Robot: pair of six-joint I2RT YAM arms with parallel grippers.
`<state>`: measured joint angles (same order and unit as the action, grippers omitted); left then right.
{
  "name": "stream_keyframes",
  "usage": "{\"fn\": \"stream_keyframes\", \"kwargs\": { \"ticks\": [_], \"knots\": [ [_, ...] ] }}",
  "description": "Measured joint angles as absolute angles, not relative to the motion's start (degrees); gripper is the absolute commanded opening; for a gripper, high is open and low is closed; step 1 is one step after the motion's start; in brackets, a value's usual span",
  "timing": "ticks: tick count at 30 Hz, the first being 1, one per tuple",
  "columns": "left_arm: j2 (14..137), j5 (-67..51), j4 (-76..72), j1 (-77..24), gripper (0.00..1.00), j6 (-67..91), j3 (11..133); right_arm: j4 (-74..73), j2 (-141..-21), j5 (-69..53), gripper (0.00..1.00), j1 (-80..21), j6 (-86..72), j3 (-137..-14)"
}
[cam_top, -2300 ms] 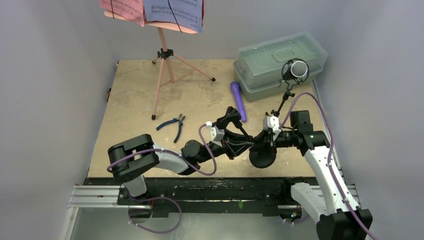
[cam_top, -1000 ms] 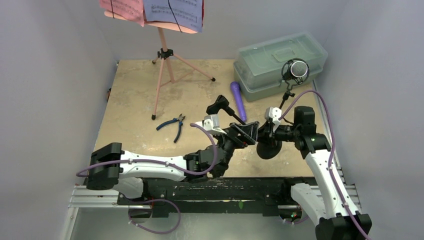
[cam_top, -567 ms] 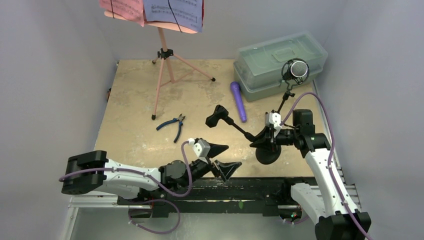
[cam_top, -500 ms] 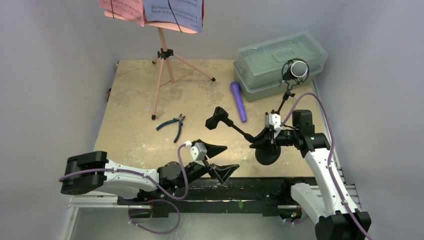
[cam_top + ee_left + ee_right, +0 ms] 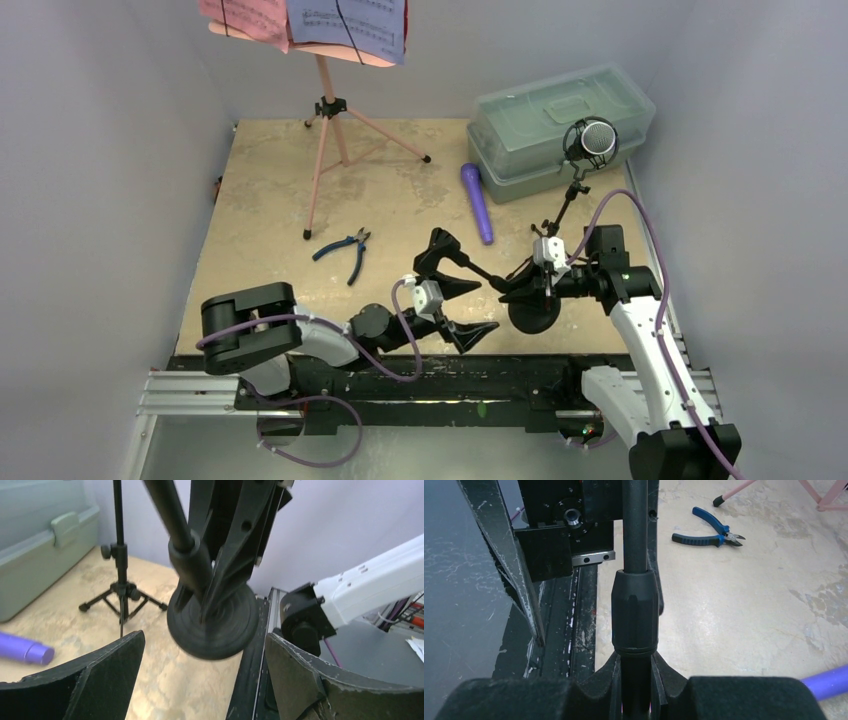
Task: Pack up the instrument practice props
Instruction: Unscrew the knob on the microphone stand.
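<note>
A black mic support is held off the table and tilted, its clip [image 5: 437, 250] to the left and its round base [image 5: 530, 315] by the front edge. My right gripper [image 5: 515, 287] is shut on its pole [image 5: 635, 605] just under the thick collar. My left gripper [image 5: 488, 306] is open, its fingers [image 5: 90, 680] short of the base [image 5: 212, 622], to its left. The black silver-headed mic [image 5: 597, 140] stands on its tripod support [image 5: 120, 587]. The purple mic [image 5: 478, 200] lies on the table. The pink music rack [image 5: 330, 110] carries printed sheets [image 5: 345, 20].
Blue-handled pliers [image 5: 345, 248] lie left of centre. A greenish lidded box [image 5: 560, 125] stands at the back right, behind the mic tripod. The black front rail [image 5: 420, 375] runs just below both grippers. Grey walls close in both sides.
My left gripper opened, pulled back from the support toward the front edge, then came right again toward its base. The right gripper kept its hold as the support's clip end dropped slightly.
</note>
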<state>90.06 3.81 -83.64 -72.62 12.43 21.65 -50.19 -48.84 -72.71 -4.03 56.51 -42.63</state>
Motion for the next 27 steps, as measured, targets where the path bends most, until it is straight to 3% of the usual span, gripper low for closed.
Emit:
{"fn": "stream_keyframes", "kwargs": {
  "ticks": [5,16,27],
  "knots": [
    [92.3,1.9,-84.9,-71.5,0.85,11.3,25.8,-51.0,-48.8,-73.0,0.00,-4.0,57.9,-42.6],
    [92.4,1.4,-84.8,-70.9,0.60,9.9,27.4,-52.9,-48.8,-73.7,0.00,-3.9,59.7,-42.6],
    [93.3,1.3,-84.8,-70.9,0.43,11.0,30.7,-52.9,-48.8,-75.0,0.00,-3.7,59.3,-42.6]
  ]
}}
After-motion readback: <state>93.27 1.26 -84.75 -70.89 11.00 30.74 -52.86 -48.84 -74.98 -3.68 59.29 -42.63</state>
